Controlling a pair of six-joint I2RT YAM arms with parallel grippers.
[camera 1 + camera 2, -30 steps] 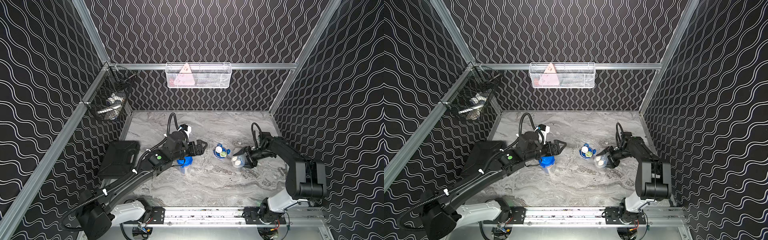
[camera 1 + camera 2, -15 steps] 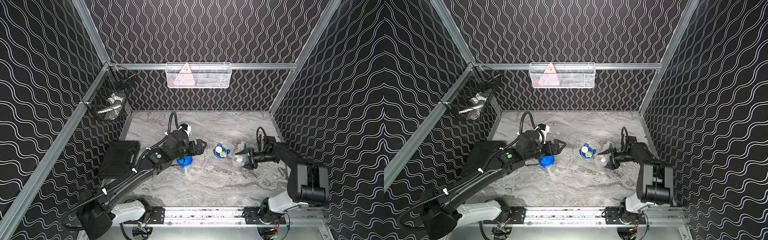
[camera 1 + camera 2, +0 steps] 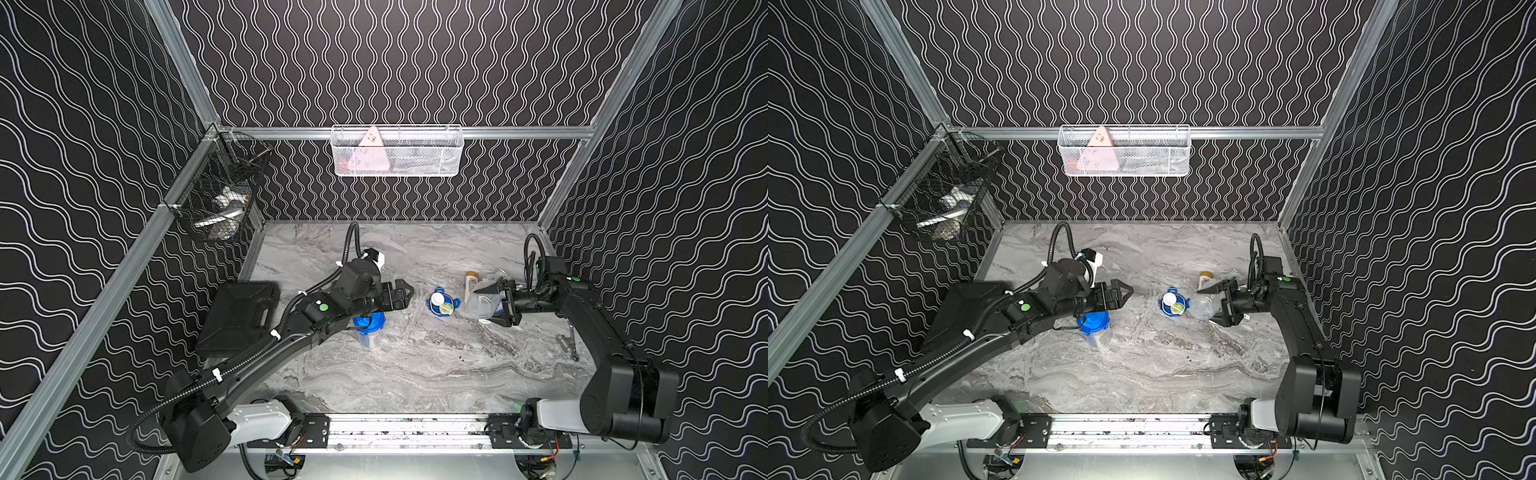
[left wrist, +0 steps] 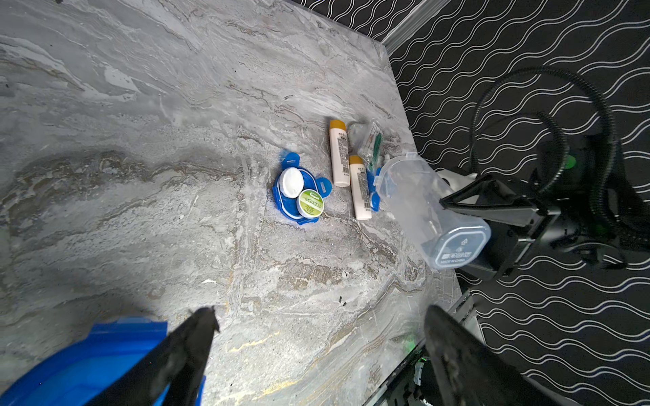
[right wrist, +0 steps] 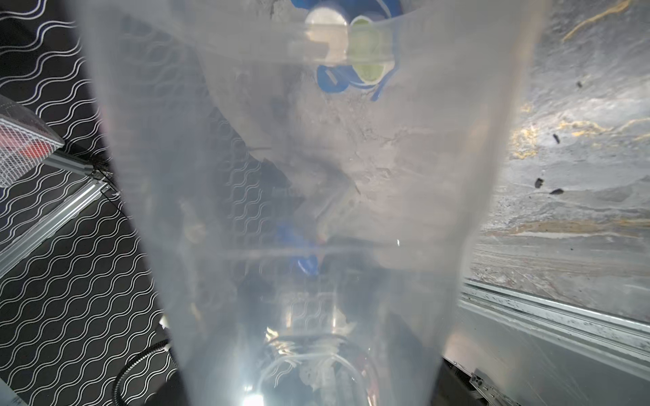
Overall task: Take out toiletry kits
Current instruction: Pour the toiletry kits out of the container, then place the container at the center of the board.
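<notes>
My right gripper (image 3: 489,305) is shut on a clear plastic cup (image 3: 478,306), held tilted on its side just above the table, mouth down toward the table. The cup (image 5: 299,211) fills the right wrist view and hides the fingers. Its blue lid (image 4: 283,205) lies upturned on the table with a white puck and a green one on it. Two white bottles with amber caps (image 4: 339,154) and a wrapped packet (image 4: 369,140) lie beside the cup's mouth. A second kit (image 3: 370,328), lid on, stands upright under my left arm. My left gripper (image 3: 405,295) hovers open and empty.
A black hard case (image 3: 239,316) lies at the table's left edge. A black wire basket (image 3: 220,195) hangs on the left wall. On the back wall hangs a white mesh basket (image 3: 397,151). A small metal tool (image 3: 567,343) lies near the right wall.
The right gripper has tipped the cup from mouth-up onto its side and lifted it. The bottles that were inside now lie on the table. The left gripper has barely moved.
</notes>
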